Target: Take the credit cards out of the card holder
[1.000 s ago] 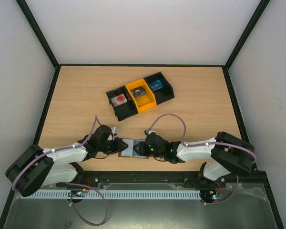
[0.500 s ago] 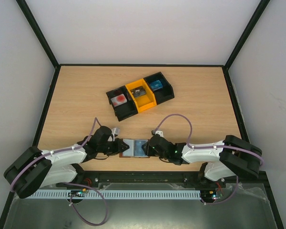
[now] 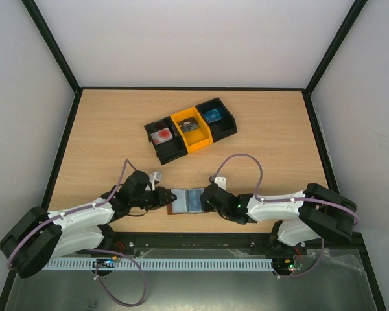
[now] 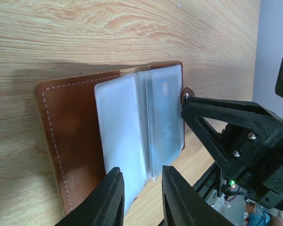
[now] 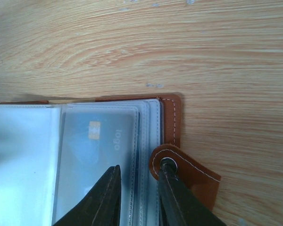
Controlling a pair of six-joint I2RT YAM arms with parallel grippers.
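The brown leather card holder lies open on the table near the front edge, between my two grippers. Its clear sleeves are fanned out. A blue card with a gold chip and the word "logo" sits inside the top sleeve; it also shows in the left wrist view. No dark grey card is visible. My left gripper is partly open, and its fingers straddle the sleeves' left edge. My right gripper is partly open over the sleeves' right edge, with one finger on the strap tab.
A row of three bins stands at mid table: a black one with a red item, an orange one, and a black one with a blue item. The table's front edge runs just below the holder.
The right gripper drew back to the holder's right edge. The left gripper rose slightly at the left side. The holder shifted slightly right, and its sleeves now show more.
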